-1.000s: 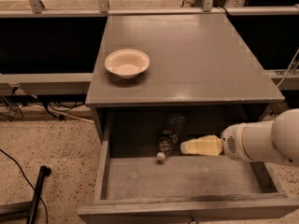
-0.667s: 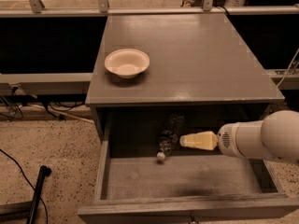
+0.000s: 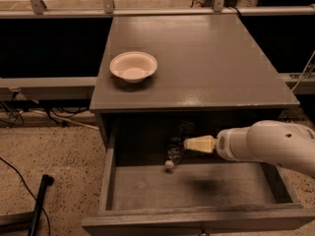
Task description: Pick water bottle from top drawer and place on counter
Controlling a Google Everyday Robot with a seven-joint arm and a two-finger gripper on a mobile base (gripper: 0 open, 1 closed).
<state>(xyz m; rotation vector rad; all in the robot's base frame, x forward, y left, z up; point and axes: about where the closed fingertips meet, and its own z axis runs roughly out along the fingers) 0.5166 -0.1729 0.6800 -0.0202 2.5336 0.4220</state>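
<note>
The top drawer (image 3: 147, 188) stands pulled open below the counter (image 3: 197, 58). The water bottle (image 3: 173, 151), clear with a white cap, lies at the drawer's back, cap toward the front. My gripper (image 3: 189, 144) reaches in from the right on a white arm, and its pale tip is right at the bottle's right side.
A pale round bowl (image 3: 133, 66) sits on the left part of the counter. A metal rail (image 3: 147, 4) runs behind the counter. A black pole (image 3: 39, 200) and cables lie on the floor at the left.
My gripper has moved left inside the drawer, from a gap away to right beside the bottle. The bottle has not moved.
</note>
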